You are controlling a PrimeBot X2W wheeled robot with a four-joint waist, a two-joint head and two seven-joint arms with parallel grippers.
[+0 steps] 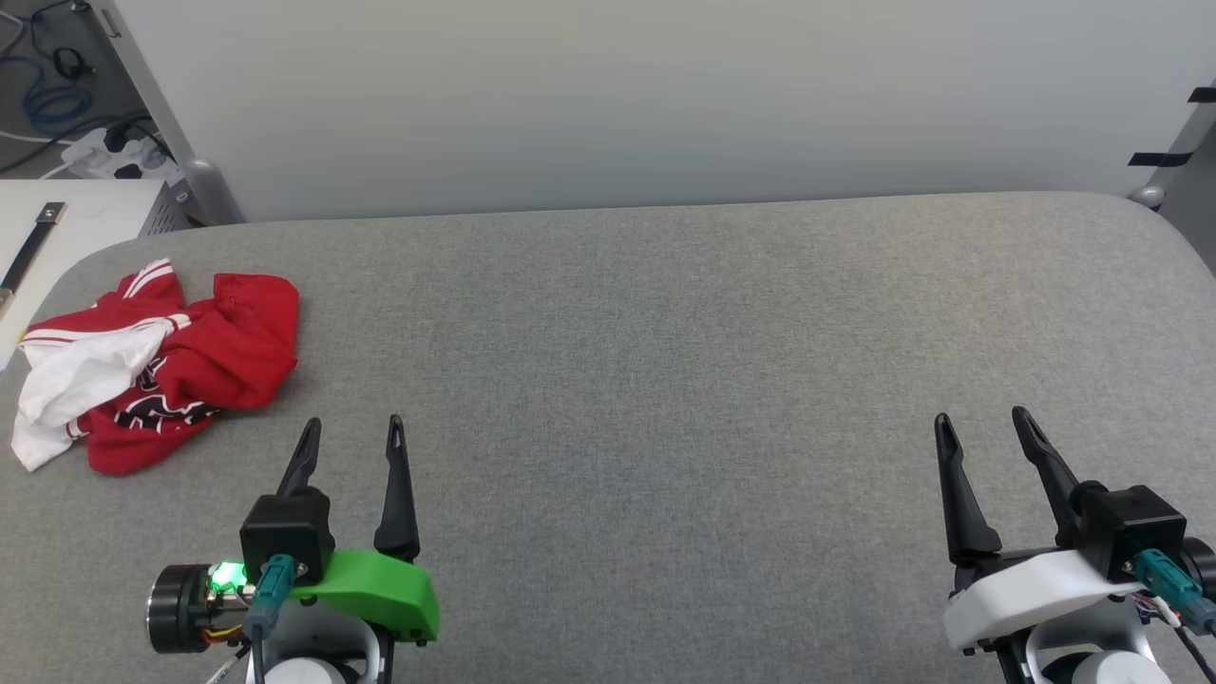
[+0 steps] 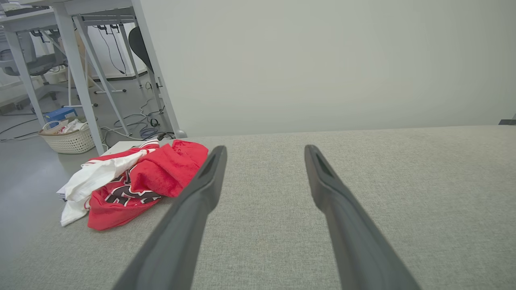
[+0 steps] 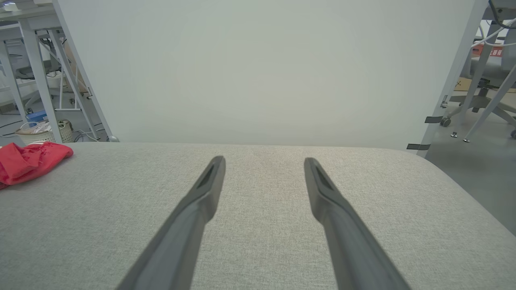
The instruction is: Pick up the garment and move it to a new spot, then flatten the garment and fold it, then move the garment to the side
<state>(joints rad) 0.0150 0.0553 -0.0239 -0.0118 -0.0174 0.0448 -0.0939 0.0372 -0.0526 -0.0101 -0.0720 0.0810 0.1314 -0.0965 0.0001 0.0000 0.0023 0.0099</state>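
The garment (image 1: 180, 366) lies crumpled in a heap at the far left of the grey table (image 1: 665, 380), red with a white sleeve on top and a bit of black print showing. In the left wrist view the garment (image 2: 137, 181) sits left of my fingers, and in the right wrist view a red edge of the garment (image 3: 28, 161) shows at the left border. My left gripper (image 1: 353, 429) is open, just right of and nearer than the heap, holding nothing. Far to the right, my right gripper (image 1: 980, 420) is open and holds nothing too.
A pale wall panel (image 1: 617, 95) stands behind the table's far edge. Left of the table are a white side surface (image 1: 57, 218), desk legs, cables and a woven basket (image 2: 68, 137) on the floor. To the right, chair legs (image 3: 483, 100) stand on the floor.
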